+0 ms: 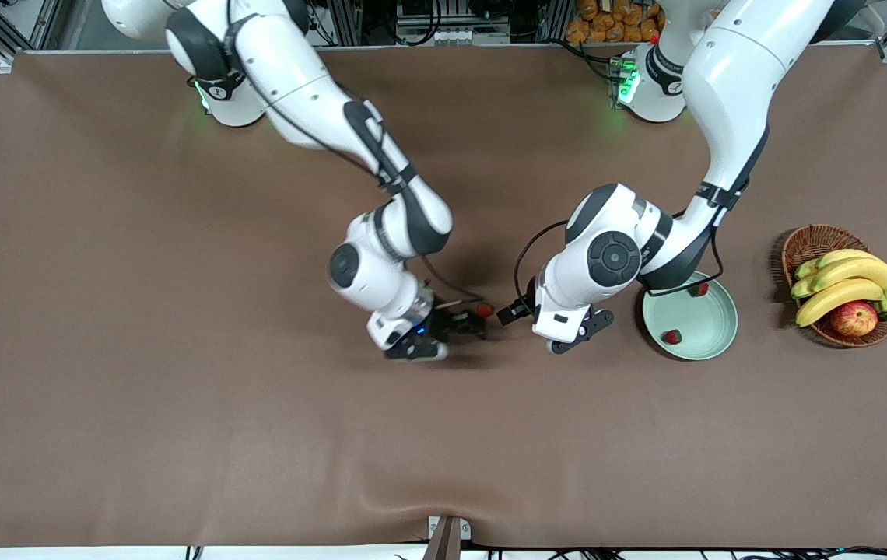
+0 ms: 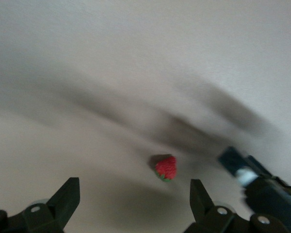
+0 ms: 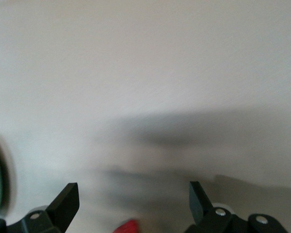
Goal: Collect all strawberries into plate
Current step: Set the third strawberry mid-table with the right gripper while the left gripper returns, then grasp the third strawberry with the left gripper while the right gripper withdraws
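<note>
Red, tiny last strawberry (image 2: pixel 166 168) on worktop (image 1: pixel 179 404), likely light and soft: between wide-open left claw (image 2: pixel 135 194) and wide-open right claw (image 3: pixel 134 198); best pinched gently across body.

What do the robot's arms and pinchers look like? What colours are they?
Both arms are chunky, glossy white tubes with black bands and round dark grey caps at the joints. Thin black cables loop beside them, and green lights glow at their bases. The left gripper and right gripper are black, with wedge-shaped fingers.

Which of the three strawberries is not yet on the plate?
The strawberry lying on the table between the two grippers. The other two strawberries already lie on the plate.
</note>
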